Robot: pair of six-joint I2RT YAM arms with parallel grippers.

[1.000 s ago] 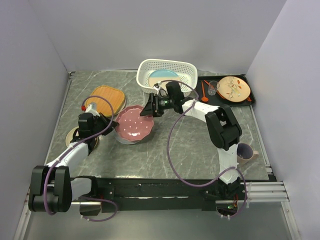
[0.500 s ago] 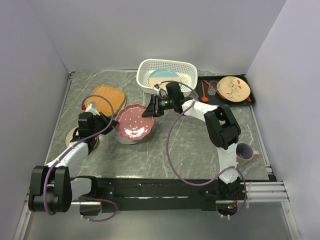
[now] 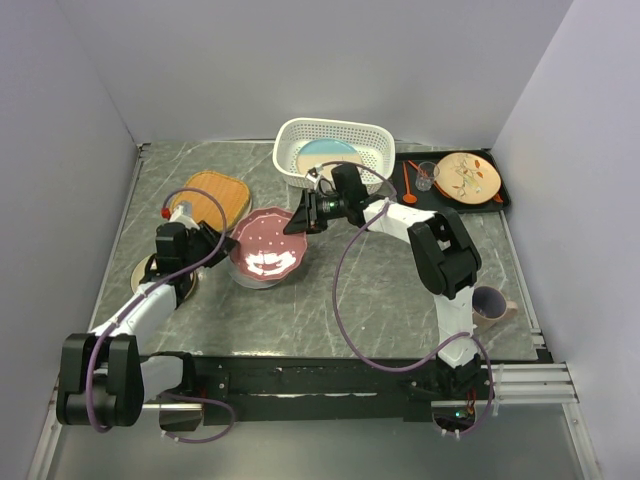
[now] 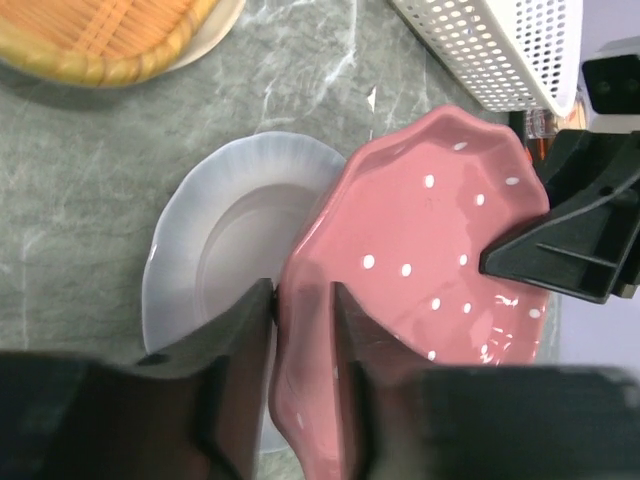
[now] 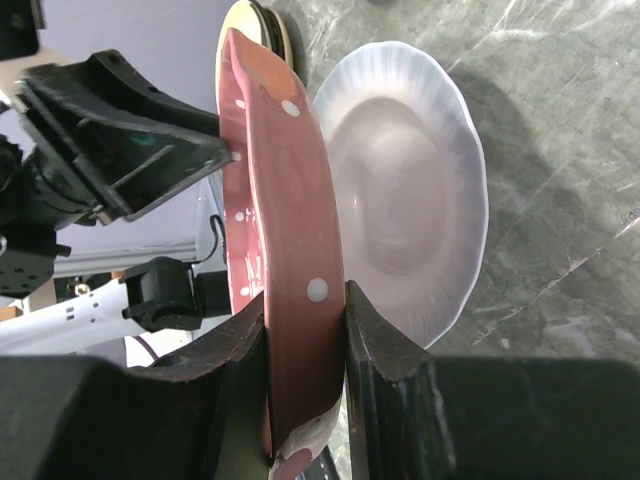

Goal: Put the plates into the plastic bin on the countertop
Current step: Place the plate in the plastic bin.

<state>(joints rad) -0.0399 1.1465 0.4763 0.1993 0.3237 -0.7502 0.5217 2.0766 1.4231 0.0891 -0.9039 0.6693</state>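
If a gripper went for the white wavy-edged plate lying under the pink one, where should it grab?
Its raised, wavy rim, pinched with one finger above and one slipped beneath. The white plate lies flat on the countertop, but its edge seems to flare upward, leaving room underneath. Come from the left arm's side, where the rim is bare; the tilted pink speckled plate overhangs the other.

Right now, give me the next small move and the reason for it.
Probably draw the left gripper back off the pink plate: the right gripper clamps the opposite rim, the plate is tilted up off the white plate, and the bin stands just beyond.
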